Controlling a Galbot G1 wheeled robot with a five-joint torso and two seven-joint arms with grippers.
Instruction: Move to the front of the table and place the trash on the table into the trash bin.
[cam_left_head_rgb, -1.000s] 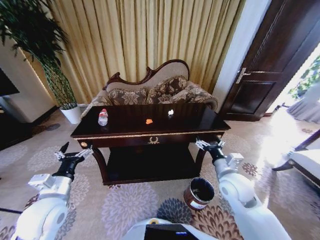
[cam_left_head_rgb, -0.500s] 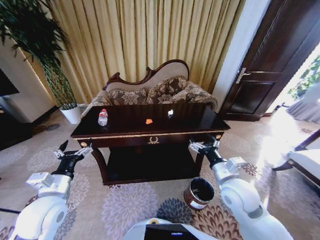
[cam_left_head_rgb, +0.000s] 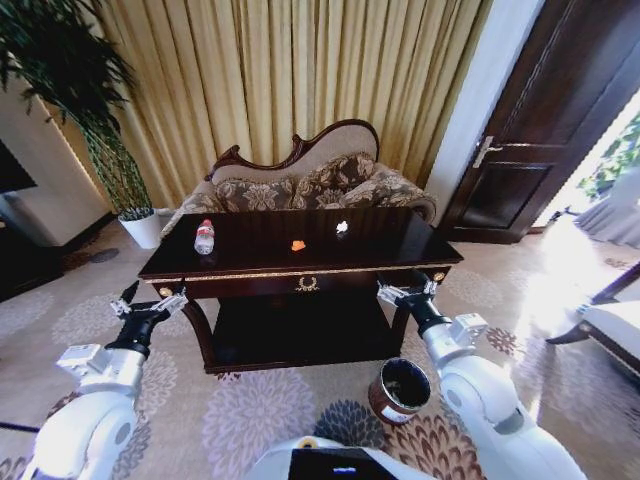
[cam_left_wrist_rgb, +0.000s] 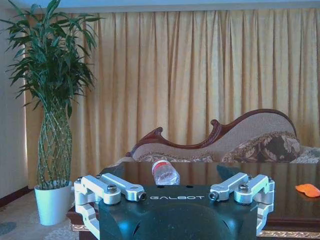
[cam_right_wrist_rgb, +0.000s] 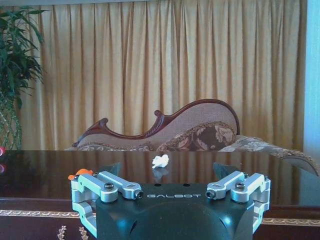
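1. Dark glossy wood table (cam_left_head_rgb: 380, 240) sits mid-frame in head view, robot facing its front w/ gold emblem; approach looks about done, judged from how near the front edge is.
2. Trash all on tabletop, none binned yet: clear bottle (cam_left_head_rgb: 205, 236) w/ red cap at left part of top, orange scrap (cam_left_head_rgb: 298, 243) centre, white scrap (cam_left_head_rgb: 342, 226) just right of centre, further back.
3. Trash bin (cam_left_head_rgb: 399, 389) on carpet, lower right of centre, near table's right front leg. Interior dark, can't see any item in it.
4. Left gripper (cam_left_head_rgb: 146, 308) at lower left, below table's left corner, jaws spread wide, holding nothing. Left wrist view: bottle (cam_left_wrist_rgb: 165, 173) straight ahead past the fingers (cam_left_wrist_rgb: 107, 188).
5. Right gripper (cam_left_head_rgb: 405, 293) at lower right, by table's right front corner, jaws wide apart, empty. Right wrist view: white scrap (cam_right_wrist_rgb: 160, 161) ahead, orange scrap (cam_right_wrist_rgb: 80, 173) off to the side.
6. Left to do: all 3 pickups + drops.
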